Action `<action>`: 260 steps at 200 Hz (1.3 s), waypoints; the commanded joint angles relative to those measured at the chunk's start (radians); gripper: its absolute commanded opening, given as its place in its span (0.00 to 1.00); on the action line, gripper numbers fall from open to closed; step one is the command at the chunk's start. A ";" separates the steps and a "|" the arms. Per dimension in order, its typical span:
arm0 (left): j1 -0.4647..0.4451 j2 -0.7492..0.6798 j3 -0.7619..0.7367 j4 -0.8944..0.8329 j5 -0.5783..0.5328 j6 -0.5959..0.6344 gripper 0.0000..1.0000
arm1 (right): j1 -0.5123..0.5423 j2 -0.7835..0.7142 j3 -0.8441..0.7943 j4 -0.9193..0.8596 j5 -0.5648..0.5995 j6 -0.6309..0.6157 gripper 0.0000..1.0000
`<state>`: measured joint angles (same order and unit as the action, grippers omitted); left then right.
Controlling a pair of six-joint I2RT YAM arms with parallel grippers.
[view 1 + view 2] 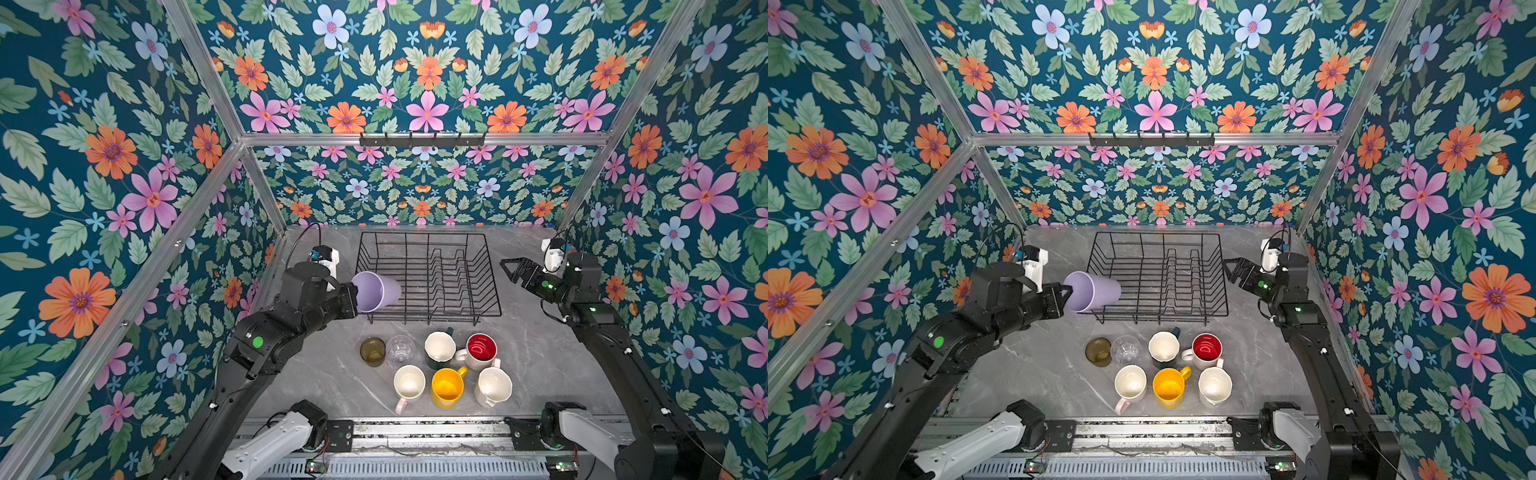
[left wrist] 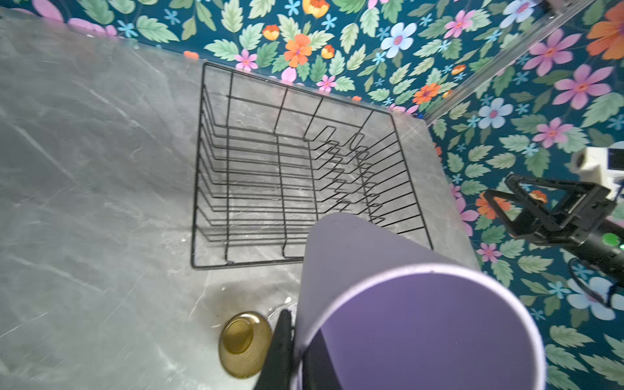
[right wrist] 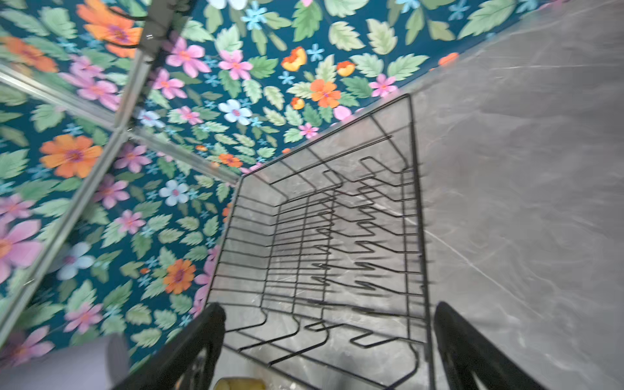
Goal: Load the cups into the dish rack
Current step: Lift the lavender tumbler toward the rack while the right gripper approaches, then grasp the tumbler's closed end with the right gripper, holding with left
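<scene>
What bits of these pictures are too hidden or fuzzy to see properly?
- Left wrist view: the lilac tumbler blocks whatever stands behind it; only the olive-amber glass peeks out beside it.
- Right wrist view: a yellowish thing is cut off by the edge, too cropped to name; the tumbler is a blurred corner patch.
- Top view: the left gripper has its jaws partly behind the tumbler's rim, so their hold is unclear there.
</scene>
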<state>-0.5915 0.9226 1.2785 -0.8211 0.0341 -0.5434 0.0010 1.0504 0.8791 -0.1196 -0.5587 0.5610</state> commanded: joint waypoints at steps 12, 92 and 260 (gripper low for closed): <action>-0.001 0.031 -0.081 0.361 0.099 -0.013 0.00 | 0.005 0.006 -0.009 0.242 -0.312 0.119 0.96; 0.215 0.270 -0.090 0.688 0.555 -0.029 0.00 | 0.041 0.084 -0.020 0.641 -0.496 0.295 0.97; 0.322 0.293 -0.403 1.472 1.069 -0.321 0.00 | 0.317 0.284 0.171 0.605 -0.511 0.177 0.96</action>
<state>-0.2718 1.2068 0.8791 0.5175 1.0611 -0.8146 0.2966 1.3231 1.0405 0.5095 -1.0695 0.7902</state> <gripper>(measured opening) 0.078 0.965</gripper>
